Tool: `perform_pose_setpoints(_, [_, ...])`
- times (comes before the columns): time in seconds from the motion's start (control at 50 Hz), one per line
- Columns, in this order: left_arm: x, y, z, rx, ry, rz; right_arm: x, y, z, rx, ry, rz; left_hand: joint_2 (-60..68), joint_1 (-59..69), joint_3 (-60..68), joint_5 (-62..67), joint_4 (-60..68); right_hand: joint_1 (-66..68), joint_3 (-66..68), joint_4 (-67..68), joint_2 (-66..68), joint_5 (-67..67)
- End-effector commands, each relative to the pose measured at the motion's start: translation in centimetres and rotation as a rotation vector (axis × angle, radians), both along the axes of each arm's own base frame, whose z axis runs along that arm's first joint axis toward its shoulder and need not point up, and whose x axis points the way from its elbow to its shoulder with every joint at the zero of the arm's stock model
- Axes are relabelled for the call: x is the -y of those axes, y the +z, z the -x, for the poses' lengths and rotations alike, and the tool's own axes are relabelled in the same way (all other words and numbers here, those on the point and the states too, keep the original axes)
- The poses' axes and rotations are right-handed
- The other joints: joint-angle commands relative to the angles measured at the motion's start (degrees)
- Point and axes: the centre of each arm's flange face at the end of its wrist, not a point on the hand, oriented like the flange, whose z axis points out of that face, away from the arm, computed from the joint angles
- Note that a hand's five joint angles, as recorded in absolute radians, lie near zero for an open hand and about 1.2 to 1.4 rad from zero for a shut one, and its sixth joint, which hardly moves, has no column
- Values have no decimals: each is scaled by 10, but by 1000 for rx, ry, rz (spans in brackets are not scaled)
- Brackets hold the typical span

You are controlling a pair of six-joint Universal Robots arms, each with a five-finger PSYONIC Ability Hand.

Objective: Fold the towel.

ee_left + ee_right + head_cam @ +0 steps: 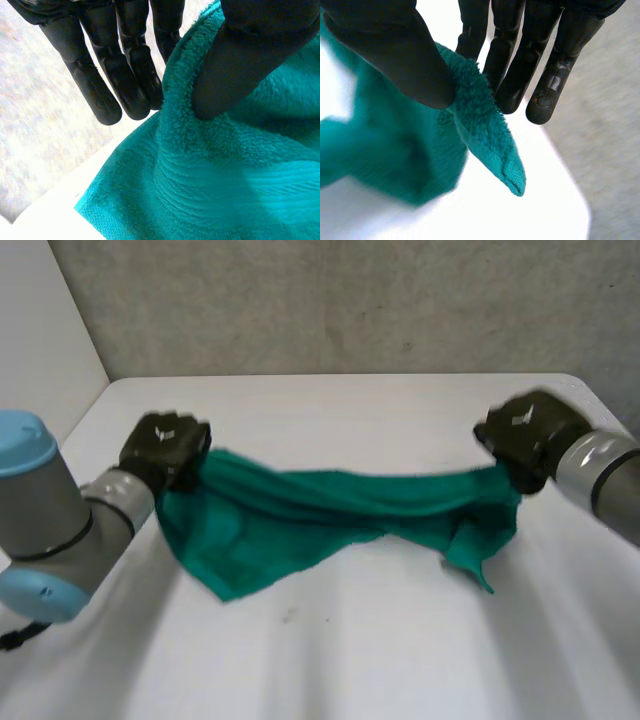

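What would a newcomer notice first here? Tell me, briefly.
The green towel draws the eye: it is strung across the white table between the two black hands, sagging in the middle. The left hand pinches one end between thumb and fingers. The right hand pinches the other end the same way, with a towel corner poking out past its thumb.

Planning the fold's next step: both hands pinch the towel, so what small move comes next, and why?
Probably draw the hands slightly apart. The left hand and right hand each pinch an end of the green towel, whose middle sags bunched toward the table; tension would likely spread it for folding.
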Motion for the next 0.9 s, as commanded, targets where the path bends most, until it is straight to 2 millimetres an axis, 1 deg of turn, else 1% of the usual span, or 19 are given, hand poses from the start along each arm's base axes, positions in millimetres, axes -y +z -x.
perform_pose_setpoints(0.02, [-17,-27,-9,167,22,-80,14,-68,1,-226,3,-172,115,147,118,160,117,238,121,116,127,131])
perform_pose_setpoints(0.08, [-6,-31,-7,178,43,-66,36,-74,-2,-252,-37,-146,115,147,118,160,117,238,121,116,127,131])
perform_pose_setpoints(0.14, [26,-11,1,161,103,49,57,-68,-7,-236,-73,-80,115,147,118,160,117,238,121,116,127,131])
perform_pose_setpoints(0.22, [65,38,13,95,177,235,94,-21,-27,-108,-115,164,115,147,118,160,117,238,121,116,127,131])
perform_pose_setpoints(0.24, [71,50,15,75,187,279,107,8,-33,-28,-133,284,115,147,118,160,117,238,121,116,127,131])
perform_pose_setpoints(0.28, [87,96,23,-2,202,446,117,40,-36,63,-149,412,115,147,118,160,117,238,121,116,127,131])
perform_pose_setpoints(0.34, [91,149,33,-116,200,662,129,103,-39,257,-166,675,115,147,118,160,117,238,121,116,127,131])
perform_pose_setpoints(0.36, [91,149,33,-116,200,663,130,117,-40,307,-164,738,115,147,118,160,117,238,121,116,127,131])
perform_pose_setpoints(0.38, [89,161,36,-146,197,715,130,128,-42,356,-158,791,115,147,118,160,117,238,121,116,127,131])
perform_pose_setpoints(0.42, [72,207,39,-260,203,900,129,152,-43,475,-142,920,115,147,118,160,117,238,121,116,127,131])
perform_pose_setpoints(0.48, [59,221,35,-318,230,961,126,165,-42,530,-129,988,115,147,118,160,117,238,121,116,127,131])
perform_pose_setpoints(0.52, [52,221,31,-342,257,965,109,183,-35,586,-113,1057,115,147,118,160,117,238,121,116,127,131])
perform_pose_setpoints(0.6, [43,190,19,-360,300,881,95,166,-31,552,-64,1000,115,147,118,160,117,238,121,116,127,131])
perform_pose_setpoints(0.72, [31,133,11,-330,286,705,83,105,-32,467,-12,819,115,147,118,160,117,238,121,116,127,131])
perform_pose_setpoints(0.76, [25,106,9,-309,277,626,76,61,-31,413,-14,689,115,147,118,160,117,238,121,116,127,131])
perform_pose_setpoints(0.78, [21,88,7,-293,278,577,74,50,-30,400,-18,657,115,147,118,160,117,238,121,116,127,131])
perform_pose_setpoints(0.84, [17,71,7,-273,273,527,65,11,-28,354,-30,528,115,147,118,160,117,238,121,116,127,131])
perform_pose_setpoints(0.86, [12,39,9,-226,263,450,63,1,-27,340,-36,489,115,147,118,160,117,238,121,116,127,131])
perform_pose_setpoints(0.9, [9,15,10,-190,256,389,59,-18,-25,307,-45,407,115,147,118,160,117,238,121,116,127,131])
